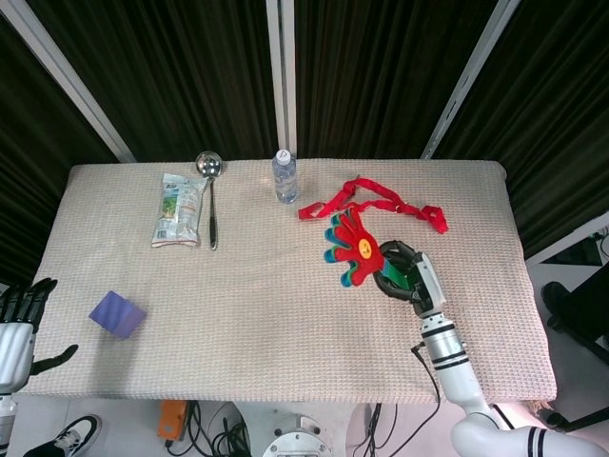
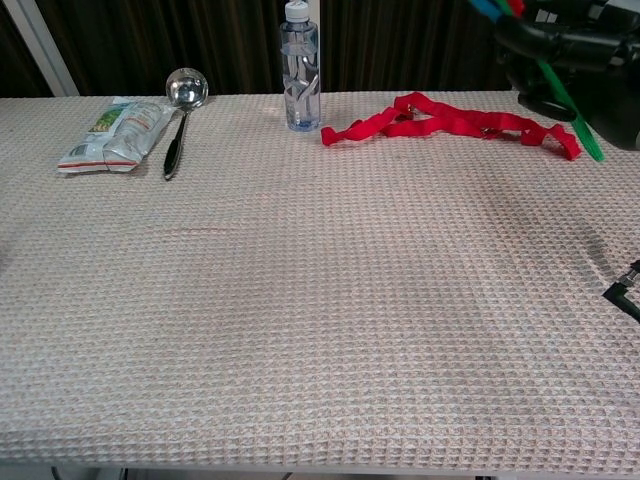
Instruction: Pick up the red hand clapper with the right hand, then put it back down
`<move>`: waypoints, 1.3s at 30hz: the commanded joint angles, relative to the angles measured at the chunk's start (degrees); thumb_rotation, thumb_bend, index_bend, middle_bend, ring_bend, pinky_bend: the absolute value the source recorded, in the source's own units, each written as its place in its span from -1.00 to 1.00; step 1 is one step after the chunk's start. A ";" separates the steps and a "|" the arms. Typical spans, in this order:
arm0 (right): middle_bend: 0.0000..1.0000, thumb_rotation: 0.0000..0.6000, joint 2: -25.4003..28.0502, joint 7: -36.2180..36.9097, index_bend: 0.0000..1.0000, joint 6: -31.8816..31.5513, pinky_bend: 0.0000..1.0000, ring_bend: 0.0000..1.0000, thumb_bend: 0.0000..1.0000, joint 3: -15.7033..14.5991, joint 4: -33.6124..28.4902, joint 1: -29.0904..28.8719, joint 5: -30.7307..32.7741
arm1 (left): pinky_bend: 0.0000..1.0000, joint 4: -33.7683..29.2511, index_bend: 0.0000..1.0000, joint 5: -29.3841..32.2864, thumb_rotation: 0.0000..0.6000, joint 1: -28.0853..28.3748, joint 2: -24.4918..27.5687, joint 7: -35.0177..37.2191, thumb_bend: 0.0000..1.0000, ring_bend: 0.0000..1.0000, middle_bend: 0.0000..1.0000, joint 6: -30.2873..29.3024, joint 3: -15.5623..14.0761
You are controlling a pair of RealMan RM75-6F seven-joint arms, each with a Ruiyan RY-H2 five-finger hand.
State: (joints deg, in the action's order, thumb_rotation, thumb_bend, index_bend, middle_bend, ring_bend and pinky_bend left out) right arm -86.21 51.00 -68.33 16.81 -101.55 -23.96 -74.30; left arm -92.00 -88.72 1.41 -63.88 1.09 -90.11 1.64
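Observation:
The red hand clapper (image 1: 352,249), with a yellow smiley face and green and blue layers behind it, is lifted well above the table in the head view. My right hand (image 1: 407,271) grips its green handle (image 2: 568,97), fingers wrapped around it. In the chest view only the dark fingers (image 2: 545,40) and the handle's lower end show at the top right; the clapper's red palm is out of that frame. My left hand (image 1: 17,324) hangs at the table's near left corner, fingers apart, holding nothing.
A red strap (image 1: 376,205) lies at the back right, just behind the raised clapper. A water bottle (image 1: 284,177), a ladle (image 1: 211,195) and a snack packet (image 1: 179,209) stand along the back. A purple cube (image 1: 117,314) sits near the front left.

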 commanded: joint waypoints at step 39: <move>0.36 1.00 11.57 17.27 1.00 5.98 1.00 0.47 -0.24 8.29 -1.51 2.76 -7.51 | -0.92 -0.51 -0.85 0.50 1.00 0.30 0.15 -0.42 -0.82 -1.00 -0.87 0.52 0.19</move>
State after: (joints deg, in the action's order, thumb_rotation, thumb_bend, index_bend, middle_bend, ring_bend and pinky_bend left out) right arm -77.31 -12.48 -62.27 19.50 -103.47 -26.11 -71.00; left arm -92.52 -88.21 1.71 -63.72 0.66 -89.59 1.83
